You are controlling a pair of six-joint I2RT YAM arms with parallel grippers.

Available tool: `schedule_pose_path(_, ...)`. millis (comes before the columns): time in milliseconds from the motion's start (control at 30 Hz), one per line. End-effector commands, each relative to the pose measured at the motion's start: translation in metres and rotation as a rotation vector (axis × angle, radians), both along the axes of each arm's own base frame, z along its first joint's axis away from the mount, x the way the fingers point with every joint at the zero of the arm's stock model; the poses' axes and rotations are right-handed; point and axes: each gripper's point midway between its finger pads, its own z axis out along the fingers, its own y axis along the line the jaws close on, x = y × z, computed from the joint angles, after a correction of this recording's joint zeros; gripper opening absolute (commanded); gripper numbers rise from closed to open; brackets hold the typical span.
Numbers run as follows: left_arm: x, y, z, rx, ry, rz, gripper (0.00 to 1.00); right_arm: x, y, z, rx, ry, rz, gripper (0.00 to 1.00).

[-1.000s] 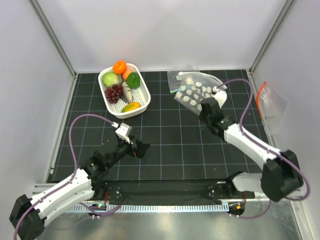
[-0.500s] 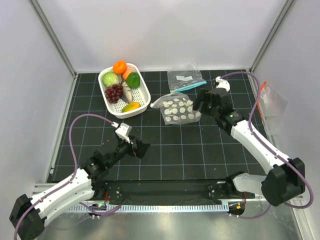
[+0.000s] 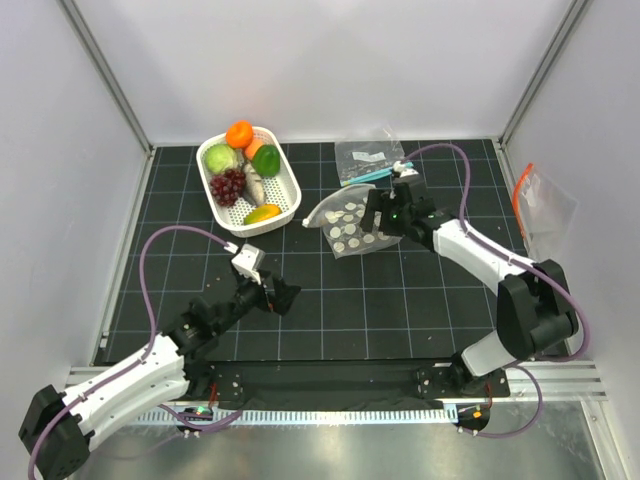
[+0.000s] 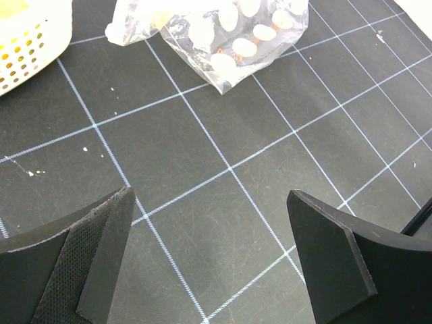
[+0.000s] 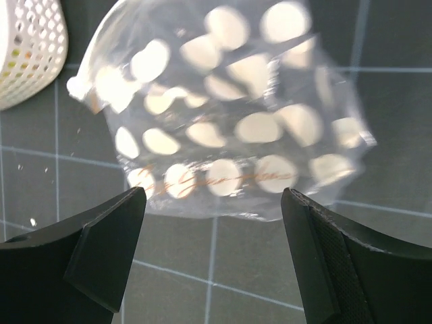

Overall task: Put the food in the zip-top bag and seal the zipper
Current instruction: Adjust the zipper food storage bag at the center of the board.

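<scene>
The right claw is seen wide open, and nothing is held between its jaws. The bag lies crumpled on the mat just ahead of the claw's tips and is not clamped. Whether a tip touches the bag cannot be told. Seen from above, the right claw is placed to the right of the basket. The bag is found between the basket and this claw, just beside the basket's right rim. The zipper cannot be made out in the folds.

The food is all kept inside the basket: an orange piece, a pale green one, a dark green one, purple grapes and a yellow piece at the near end.

The left claw is also opened wide and is empty. It is held over bare mat on the near side of the basket, well apart from it and from the bag.
</scene>
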Motion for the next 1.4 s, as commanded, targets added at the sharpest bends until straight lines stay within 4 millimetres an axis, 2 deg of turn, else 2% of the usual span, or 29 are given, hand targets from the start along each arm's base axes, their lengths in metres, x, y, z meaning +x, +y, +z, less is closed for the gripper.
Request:
schedule_pose_path(0, 0.008, -0.002, 0.027, -0.048, -0.047, 0.026, 1.00, -0.001, 0.022, 0.013, 0.018, -0.058, 0.002, 0.89)
schedule_pose_path(33, 0.008, -0.001, 0.028, -0.050, -0.050, 0.029, 1.00, -0.007, 0.018, 0.001, 0.008, -0.040, -0.032, 0.88)
schedule_pose_path(100, 0.008, -0.001, 0.028, -0.053, -0.051, 0.029, 1.00, -0.010, 0.016, -0.002, 0.028, -0.044, -0.085, 0.86)
schedule_pose_path(133, 0.007, -0.001, 0.028, -0.052, -0.050, 0.029, 1.00, -0.015, 0.008, -0.011, 0.042, -0.021, -0.167, 0.86)
schedule_pose_path(267, 0.007, -0.001, 0.028, -0.054, -0.051, 0.026, 1.00, -0.029, -0.007, -0.017, 0.130, -0.032, -0.368, 0.87)
schedule_pose_path(333, 0.007, -0.002, 0.028, -0.053, -0.049, 0.023, 1.00, -0.038, -0.007, -0.017, 0.206, -0.046, -0.454, 0.88)
schedule_pose_path(500, 0.007, -0.001, 0.029, -0.056, -0.053, 0.026, 1.00, -0.036, -0.018, -0.019, 0.286, -0.080, -0.669, 0.90)
schedule_pose_path(633, 0.007, -0.001, 0.030, -0.057, -0.054, 0.025, 1.00, -0.023, -0.005, -0.021, 0.336, -0.073, -0.704, 0.90)
schedule_pose_path(667, 0.007, -0.001, 0.030, -0.057, -0.054, 0.026, 1.00, -0.021, -0.002, -0.029, 0.339, -0.059, -0.719, 0.90)
schedule_pose_path(733, 0.006, -0.001, 0.029, -0.056, -0.053, 0.026, 1.00, -0.015, -0.001, -0.031, 0.348, -0.064, -0.751, 0.89)
schedule_pose_path(800, 0.007, 0.000, 0.030, -0.057, -0.054, 0.029, 1.00, -0.010, 0.002, -0.041, 0.349, -0.057, -0.759, 0.83)
schedule_pose_path(867, 0.007, 0.001, 0.029, -0.056, -0.053, 0.032, 1.00, 0.002, 0.011, -0.034, 0.363, -0.085, -0.733, 0.68)
schedule_pose_path(900, 0.006, 0.001, 0.029, -0.055, -0.054, 0.032, 1.00, 0.004, 0.012, -0.040, 0.312, -0.083, -0.702, 0.60)
schedule_pose_path(933, 0.007, 0.001, 0.029, -0.054, -0.053, 0.034, 1.00, 0.010, 0.016, -0.032, 0.307, -0.092, -0.686, 0.40)
schedule_pose_path(1000, 0.007, 0.001, 0.029, -0.053, -0.053, 0.037, 1.00, 0.011, 0.018, -0.031, 0.253, -0.092, -0.636, 0.16)
schedule_pose_path(1033, 0.007, 0.001, 0.028, -0.050, -0.052, 0.033, 1.00, 0.013, 0.019, -0.023, 0.209, -0.112, -0.588, 0.01)
schedule_pose_path(1100, 0.007, 0.001, 0.029, -0.049, -0.051, 0.035, 1.00, 0.007, 0.019, -0.020, 0.145, -0.108, -0.500, 0.01)
schedule_pose_path(1133, 0.007, 0.002, 0.030, -0.053, -0.053, 0.037, 1.00, 0.004, 0.015, -0.008, 0.075, -0.144, -0.411, 0.01)
schedule_pose_path(1200, 0.006, 0.003, 0.031, -0.057, -0.056, 0.039, 1.00, -0.007, 0.015, -0.002, 0.015, -0.144, -0.295, 0.01)
schedule_pose_path(1367, 0.006, 0.002, 0.032, -0.064, -0.057, 0.036, 1.00, -0.042, -0.004, 0.027, -0.108, -0.178, -0.019, 0.01)
